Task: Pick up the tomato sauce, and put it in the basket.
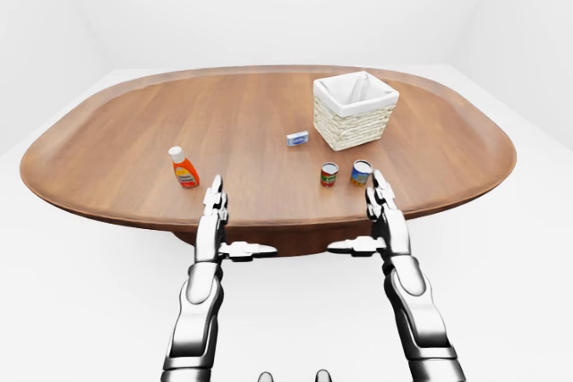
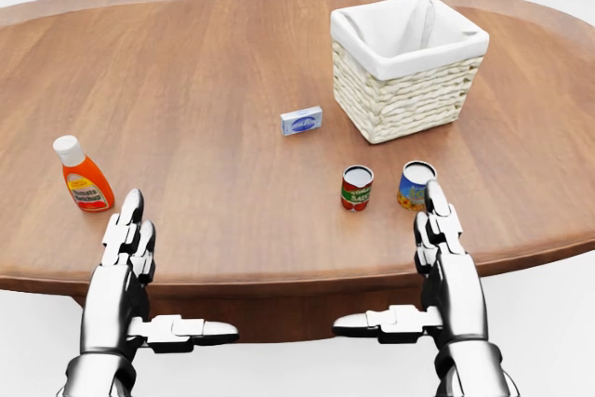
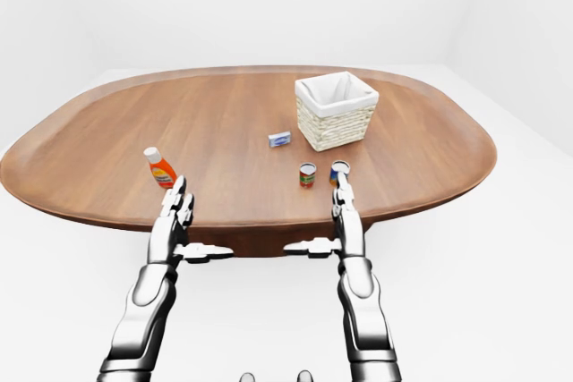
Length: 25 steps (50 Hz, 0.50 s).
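My right hand was open and empty just below the tomato sauce on the table; I judged approaching from its right side safest, avoiding the neighbouring can.

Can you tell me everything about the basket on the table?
The basket is a small square box, woven from pale straw-like strands, with a white cloth lining folded over its rim. It stands upright on the brown wooden table, at the upper right of the head view. What shows of its inside looks empty. Nothing touches it; a little blue and white box lies just to its left.
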{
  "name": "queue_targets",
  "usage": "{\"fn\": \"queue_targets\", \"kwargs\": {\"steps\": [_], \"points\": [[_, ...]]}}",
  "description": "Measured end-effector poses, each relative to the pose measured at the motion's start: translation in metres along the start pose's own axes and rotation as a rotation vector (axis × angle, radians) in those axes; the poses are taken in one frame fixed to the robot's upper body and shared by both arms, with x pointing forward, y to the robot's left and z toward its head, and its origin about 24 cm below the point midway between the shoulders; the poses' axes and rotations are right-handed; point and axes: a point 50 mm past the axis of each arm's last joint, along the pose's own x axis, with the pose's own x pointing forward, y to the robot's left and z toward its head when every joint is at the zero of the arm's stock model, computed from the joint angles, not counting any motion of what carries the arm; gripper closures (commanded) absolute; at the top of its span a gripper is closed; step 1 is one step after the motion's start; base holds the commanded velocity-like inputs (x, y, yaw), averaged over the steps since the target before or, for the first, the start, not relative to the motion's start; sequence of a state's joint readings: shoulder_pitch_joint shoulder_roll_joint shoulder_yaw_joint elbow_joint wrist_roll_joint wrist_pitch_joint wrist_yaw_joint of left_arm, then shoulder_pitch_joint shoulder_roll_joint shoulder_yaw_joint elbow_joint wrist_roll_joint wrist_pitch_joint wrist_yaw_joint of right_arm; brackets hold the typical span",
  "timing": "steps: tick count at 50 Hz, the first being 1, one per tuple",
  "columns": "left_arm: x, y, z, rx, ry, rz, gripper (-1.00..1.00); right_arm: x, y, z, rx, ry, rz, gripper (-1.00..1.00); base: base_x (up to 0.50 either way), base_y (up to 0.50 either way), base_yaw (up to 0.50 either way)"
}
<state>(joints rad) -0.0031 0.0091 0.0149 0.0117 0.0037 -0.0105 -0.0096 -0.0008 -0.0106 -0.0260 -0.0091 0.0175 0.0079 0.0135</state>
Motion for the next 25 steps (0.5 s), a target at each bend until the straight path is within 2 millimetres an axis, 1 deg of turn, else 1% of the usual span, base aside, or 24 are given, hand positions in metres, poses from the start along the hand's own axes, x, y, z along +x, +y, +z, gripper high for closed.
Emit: {"fn": "queue_targets", "kwargs": {"steps": [10,14,19,25], "points": [[0.001,0.004,-0.001,0.002,0.001,-0.006,-1.0,0.001,-0.01,0.004,0.006,-0.008,-0.021,-1.0,0.0,0.0,0.0],[0.001,0.008,0.002,-0.005,-0.007,0.002,-1.0,0.001,-0.014,0.006,0.008,-0.015,-0.033,-1.0,0.0,0.0,0.0],[0.003,0.023,0.012,-0.005,-0.029,0.046,-1.0,-0.001,-0.029,0.011,0.015,-0.034,-0.08,-1.0,0.0,0.0,0.0],[0.008,0.055,0.023,-0.042,-0.049,0.149,-1.0,-0.009,-0.057,0.022,0.039,-0.074,-0.166,-1.0,0.0,0.0,0.0]]}}
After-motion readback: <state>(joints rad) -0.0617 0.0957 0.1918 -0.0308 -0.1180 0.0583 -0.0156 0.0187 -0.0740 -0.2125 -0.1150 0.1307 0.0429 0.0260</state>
